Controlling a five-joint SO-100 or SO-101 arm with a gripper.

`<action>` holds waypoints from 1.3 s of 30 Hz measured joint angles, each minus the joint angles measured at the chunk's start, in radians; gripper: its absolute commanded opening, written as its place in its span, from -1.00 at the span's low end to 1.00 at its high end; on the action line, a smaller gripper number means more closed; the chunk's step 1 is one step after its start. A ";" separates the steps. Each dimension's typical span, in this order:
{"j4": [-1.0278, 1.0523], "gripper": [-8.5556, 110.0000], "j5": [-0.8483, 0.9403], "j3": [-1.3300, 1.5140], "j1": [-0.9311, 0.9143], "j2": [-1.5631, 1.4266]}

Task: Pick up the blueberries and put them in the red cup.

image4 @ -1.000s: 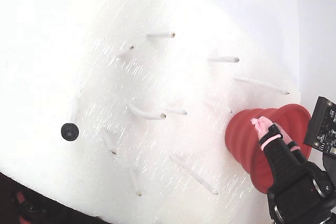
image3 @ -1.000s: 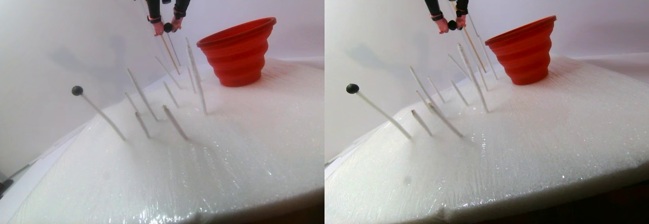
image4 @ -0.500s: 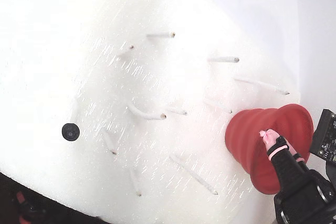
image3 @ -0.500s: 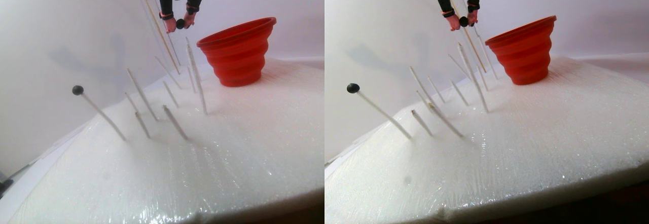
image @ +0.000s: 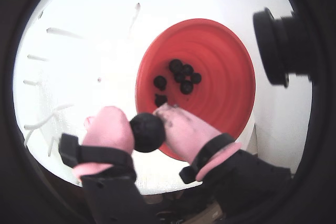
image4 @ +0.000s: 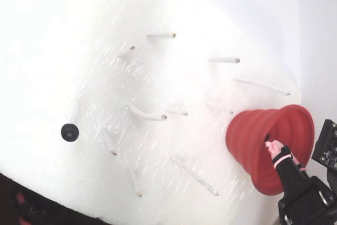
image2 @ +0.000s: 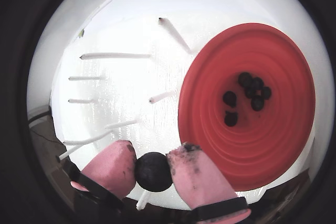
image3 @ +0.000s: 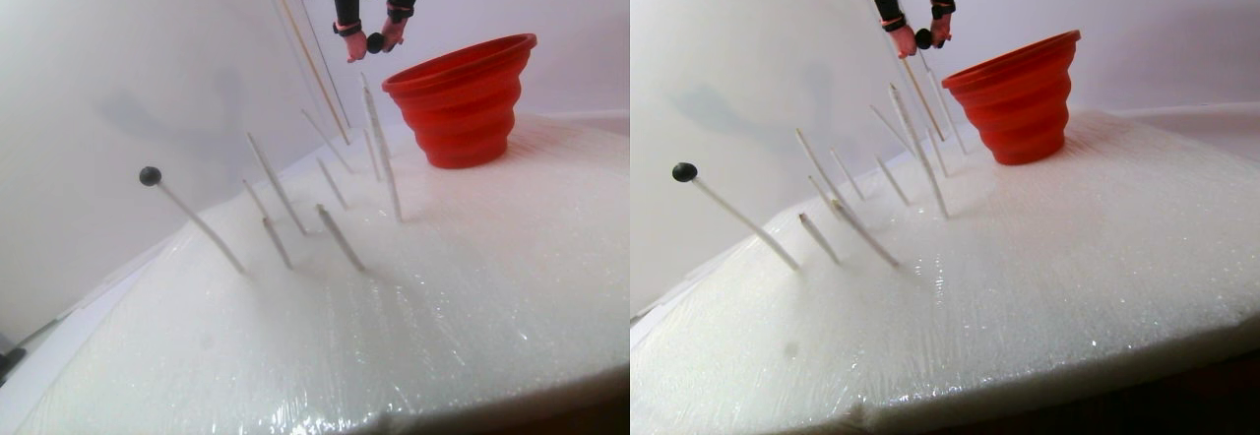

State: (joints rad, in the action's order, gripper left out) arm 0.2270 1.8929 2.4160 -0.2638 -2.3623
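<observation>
My gripper point(image: 147, 129) is shut on one black-blue blueberry point(image: 147, 132), pinched between the pink fingertips point(image2: 115, 163). In the stereo pair view the gripper point(image3: 372, 43) hangs high, just left of the red cup's rim. The red cup point(image3: 463, 100) stands upright on the white foam. Both wrist views look down into the red cup point(image2: 262, 145), where several blueberries point(image2: 251, 90) lie on the bottom. Another blueberry point(image3: 150, 175) sits on top of a thin white peg at the far left, also seen in the fixed view as a blueberry point(image4: 69, 132).
Several bare white pegs point(image3: 276, 184) lean out of the foam slab point(image3: 472, 287) between the lone berry and the cup. In the fixed view the pegs point(image4: 150, 116) spread across the slab. A black camera module point(image: 281, 45) sticks out beside the gripper.
My gripper has risen and moved right toward the cup's rim, still holding the blueberry. The berry on the left peg and the cup have not moved.
</observation>
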 measured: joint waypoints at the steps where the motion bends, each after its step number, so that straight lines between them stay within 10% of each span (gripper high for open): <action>1: 0.000 -0.68 0.000 0.000 -0.008 0.000; 39: -0.055 -0.58 0.000 -0.015 -0.107 0.074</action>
State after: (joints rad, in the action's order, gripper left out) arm 0.1718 1.8929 2.4007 -0.3712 -2.2887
